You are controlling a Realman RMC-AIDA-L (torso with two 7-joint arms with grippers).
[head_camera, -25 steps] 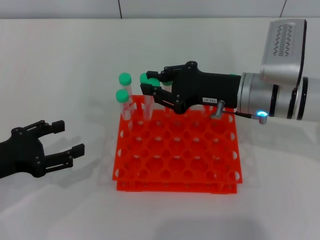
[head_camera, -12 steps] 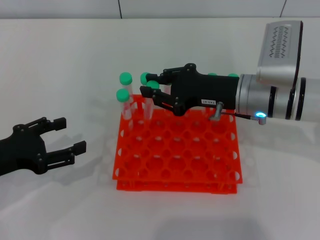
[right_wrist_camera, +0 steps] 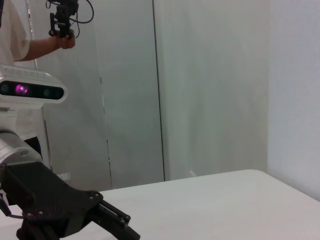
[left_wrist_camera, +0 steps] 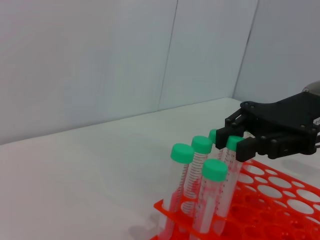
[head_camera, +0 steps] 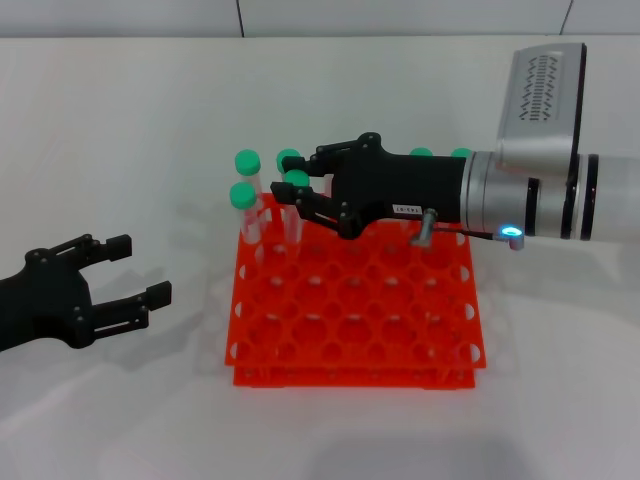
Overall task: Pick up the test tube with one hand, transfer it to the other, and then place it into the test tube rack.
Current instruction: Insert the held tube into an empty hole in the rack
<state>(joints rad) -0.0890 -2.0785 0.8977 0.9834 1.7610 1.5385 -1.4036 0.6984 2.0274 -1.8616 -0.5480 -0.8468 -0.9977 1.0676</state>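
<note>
The orange-red test tube rack (head_camera: 350, 320) stands mid-table. My right gripper (head_camera: 303, 175), the one with the white sticker, reaches over the rack's back row from the right. It is shut on a green-capped test tube (head_camera: 296, 181) that stands upright with its lower end in a back hole. The left wrist view shows the same grip (left_wrist_camera: 236, 136) on that tube (left_wrist_camera: 233, 143) above the rack (left_wrist_camera: 280, 195). My left gripper (head_camera: 130, 270) is open and empty, low over the table left of the rack.
Three more green-capped tubes (head_camera: 246, 161) stand in the rack's back left corner, and other caps (head_camera: 462, 154) show behind the right gripper's body. A wall runs behind the table. A person stands far off in the right wrist view (right_wrist_camera: 20, 35).
The right gripper has shifted slightly left and lower, and the held tube's cap has sunk toward the rack. The left gripper has stayed put.
</note>
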